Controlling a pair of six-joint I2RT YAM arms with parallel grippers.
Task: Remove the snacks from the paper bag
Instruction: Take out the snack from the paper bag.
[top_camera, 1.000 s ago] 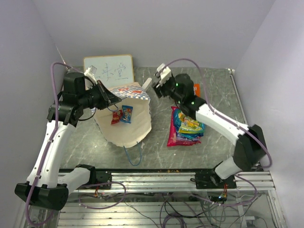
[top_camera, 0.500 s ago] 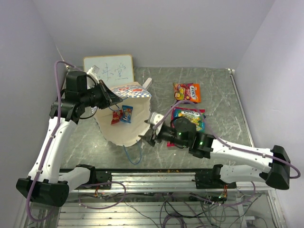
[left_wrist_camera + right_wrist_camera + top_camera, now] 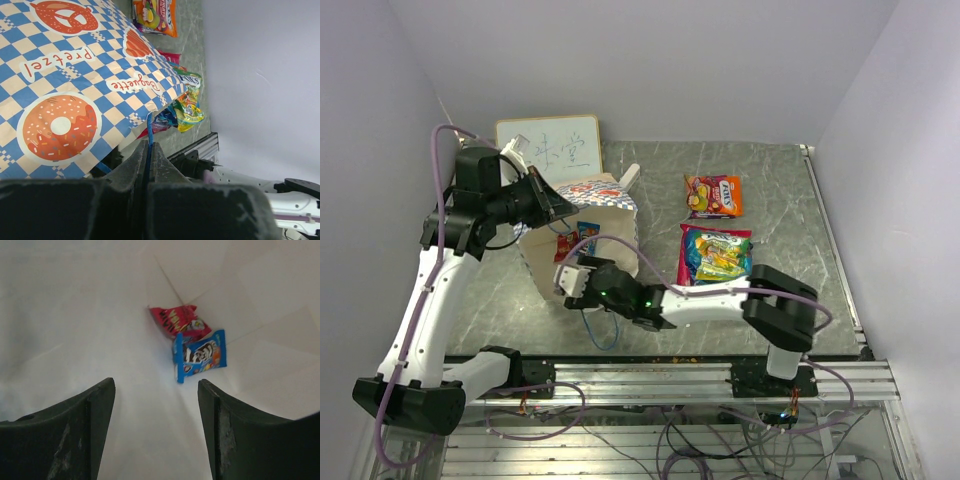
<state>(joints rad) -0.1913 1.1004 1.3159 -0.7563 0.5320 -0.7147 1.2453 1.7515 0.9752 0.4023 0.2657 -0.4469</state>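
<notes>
The large cream paper bag with blue-and-white checked sides reads "Pretzel" and "Baguette" beside printed pretzel and doughnut pictures. The left pincer is clenched on the bag's thin blue cord handle. The right pincer, released and empty, is now inside the bag's mouth; a second ago it hung beyond the bag. Just ahead of it lie a small red snack packet and a small blue snack packet, their lettering too blurred to read. The orange snack packet, mostly hidden by that arm a second ago, and the large pink-red snack packet lie on the grey marbled desk, well apart from both pincers. The white framed board beyond the left pincer bears handwriting, possibly Chinese characters.
</notes>
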